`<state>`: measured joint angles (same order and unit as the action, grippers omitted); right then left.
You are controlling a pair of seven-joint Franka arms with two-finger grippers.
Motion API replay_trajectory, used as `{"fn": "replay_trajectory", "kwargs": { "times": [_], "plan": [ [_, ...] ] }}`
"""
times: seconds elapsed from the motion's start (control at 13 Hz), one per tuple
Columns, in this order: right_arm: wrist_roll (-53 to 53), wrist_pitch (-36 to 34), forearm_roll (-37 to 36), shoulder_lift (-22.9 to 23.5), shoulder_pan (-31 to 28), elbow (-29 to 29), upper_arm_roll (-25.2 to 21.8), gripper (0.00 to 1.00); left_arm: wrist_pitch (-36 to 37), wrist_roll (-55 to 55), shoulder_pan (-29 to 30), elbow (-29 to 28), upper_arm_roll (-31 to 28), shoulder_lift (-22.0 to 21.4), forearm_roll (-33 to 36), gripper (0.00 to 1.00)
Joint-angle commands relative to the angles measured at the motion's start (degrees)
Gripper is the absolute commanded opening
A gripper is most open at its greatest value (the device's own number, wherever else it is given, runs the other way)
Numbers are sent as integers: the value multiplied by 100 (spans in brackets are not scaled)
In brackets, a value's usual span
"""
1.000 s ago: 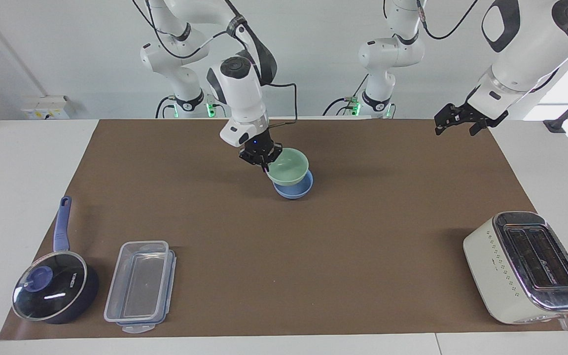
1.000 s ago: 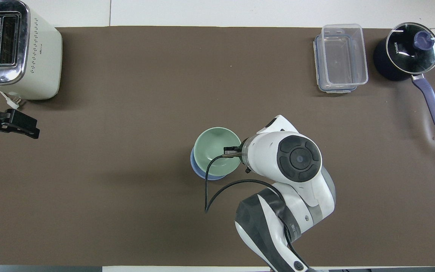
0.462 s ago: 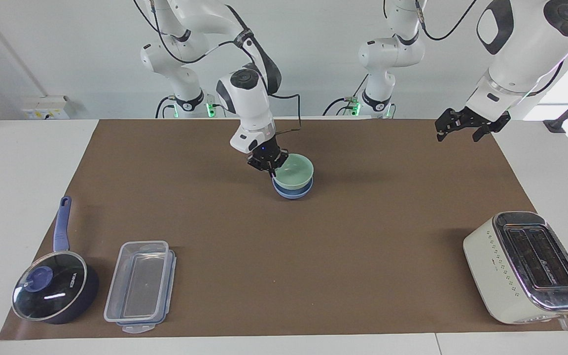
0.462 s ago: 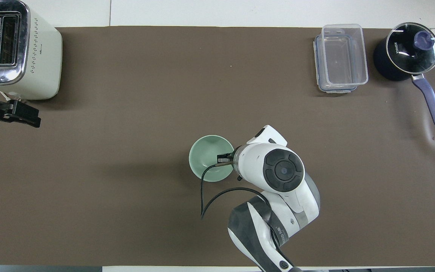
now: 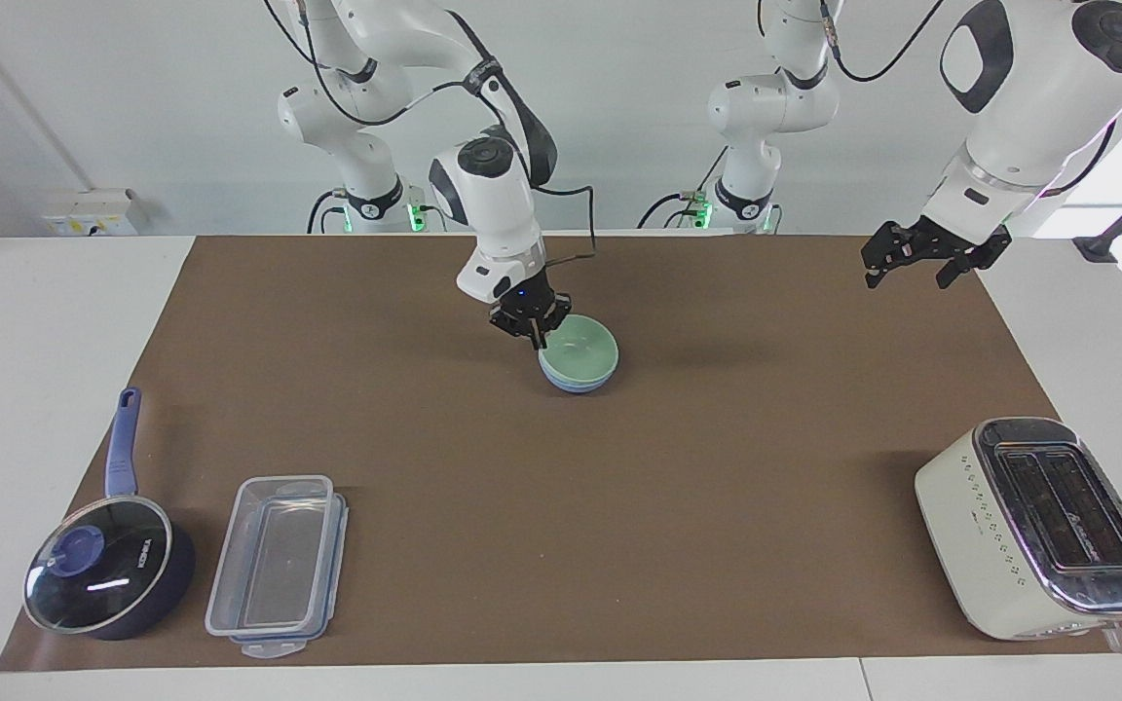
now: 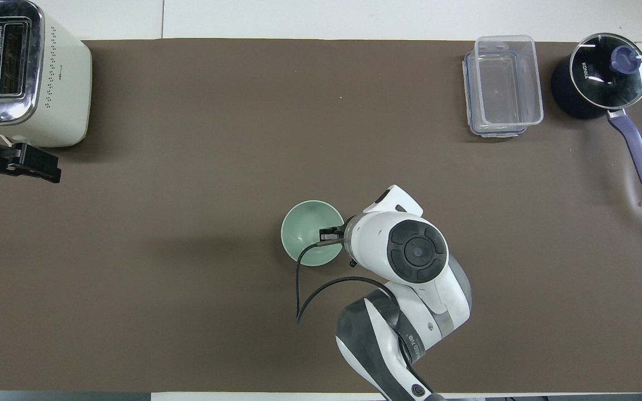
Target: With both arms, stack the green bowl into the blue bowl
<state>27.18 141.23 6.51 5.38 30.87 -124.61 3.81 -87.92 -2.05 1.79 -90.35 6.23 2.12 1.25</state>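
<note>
Facing view: white wall, brown mat [image 5: 717, 487] on a white table. The green bowl [image 5: 582, 343] sits level inside the blue bowl [image 5: 576, 384] mid-mat, only a thin blue edge showing under it, so I judge the stack made. My right gripper [image 5: 533, 329] is down at the green rim, with the bowl at its 4 o'clock and touching. It came in on the rim so the bowl could drop in straight. I can't tell whether it clamps the rim or has let go. My left gripper [image 5: 912, 271] waits in the air at the mat's 2 o'clock corner, spread wide, holding nothing, well apart from the bowls.

Overhead view: same mat. The green bowl [image 6: 307, 229] covers the blue one completely. The right gripper [image 6: 329, 234] sits at the bowl's 3 o'clock rim. The left gripper [image 6: 42, 167] is at 9 o'clock, by the toaster [image 6: 37, 78].
</note>
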Motion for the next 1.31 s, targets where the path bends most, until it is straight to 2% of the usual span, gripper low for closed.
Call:
{"fn": "replay_trajectory", "kwargs": {
  "times": [0.0, 0.31, 0.54, 0.77, 0.92, 1.23],
  "plan": [
    [-99, -173, 96, -264, -142, 16, -30, 100, -103, 20, 6, -105, -8, -62, 129, 100],
    [-414, -1394, 88, -1054, -941, 68, -47, 100, -76, 20, -12, -114, -17, -89, 129, 100],
    [-1091, -2011, 79, -1521, -1889, 138, -56, 100, -76, 20, 23, -105, -43, -98, 129, 100],
    [-1127, -2608, -35, -1408, -2593, 822, -65, 100, -76, 21, 23, -105, -52, -98, 129, 100],
    [-1328, -2750, -332, -1338, -2936, 1069, -56, 100, -76, 29, 23, -105, -52, -98, 129, 100],
    [-1751, -3477, -405, -1066, -3350, 1798, -65, 100, -76, 29, 23, -105, -52, -98, 129, 100]
  ]
}}
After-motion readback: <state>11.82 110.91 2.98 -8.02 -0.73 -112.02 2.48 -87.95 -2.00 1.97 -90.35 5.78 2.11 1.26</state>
